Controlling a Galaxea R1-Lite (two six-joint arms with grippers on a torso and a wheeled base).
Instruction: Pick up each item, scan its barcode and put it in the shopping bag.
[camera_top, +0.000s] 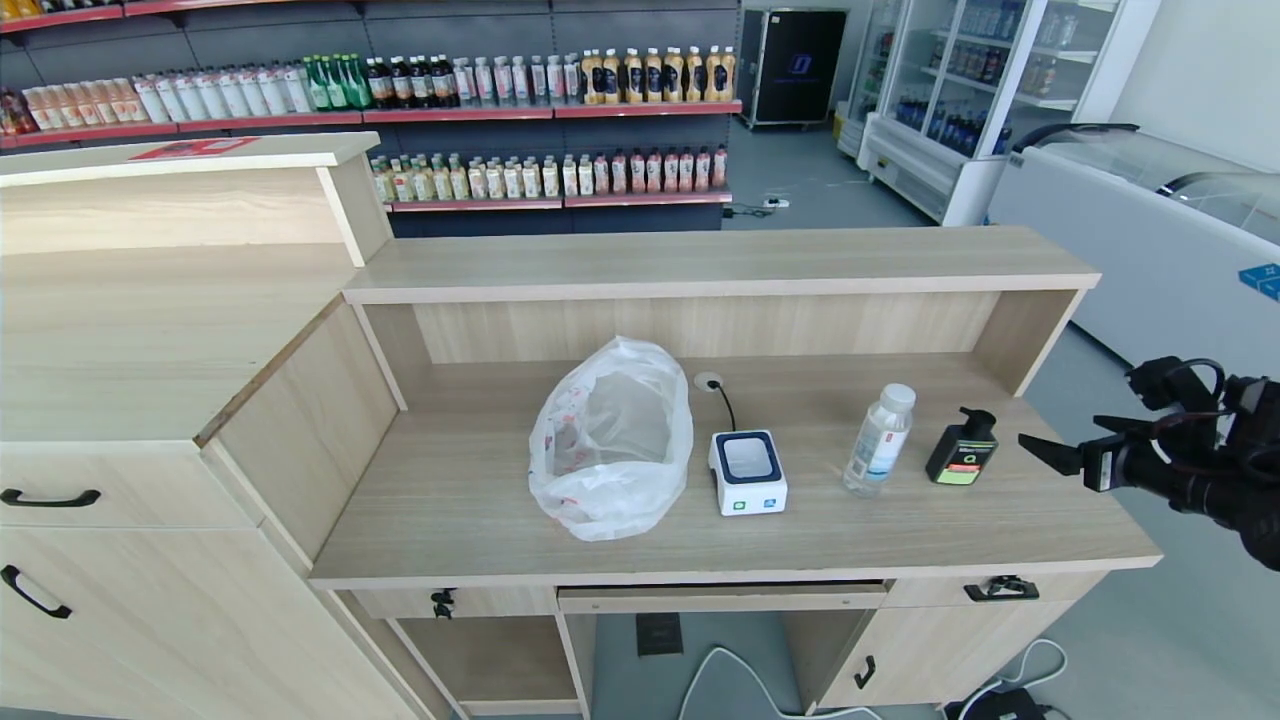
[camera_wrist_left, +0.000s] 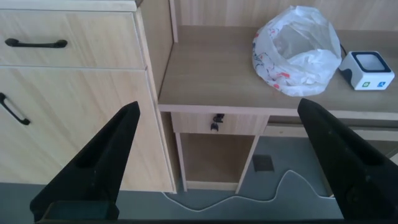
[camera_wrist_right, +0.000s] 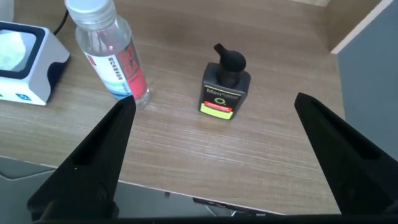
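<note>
Hovering off the right end of the counter (camera_top: 450, 500), my right hand (camera_wrist_right: 214, 99) was spread apart and empty, facing the black pump bottle (camera_top: 962, 448) that stood upright there. A clear bottle (camera_top: 879, 440) stood just to its left, then the scanner (camera_top: 747, 470), with the bag (camera_top: 610, 440) just off the scanner's left side, mouth open. My left hand (camera_wrist_left: 217, 104) was also apart and empty, out in front of the counter's left side.

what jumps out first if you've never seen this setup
The crumpled translucent shopping bag sits in the middle of the wooden counter, with the small white scanner just to its right. Further right stand a clear bottle and a black pump bottle, both upright.
</note>
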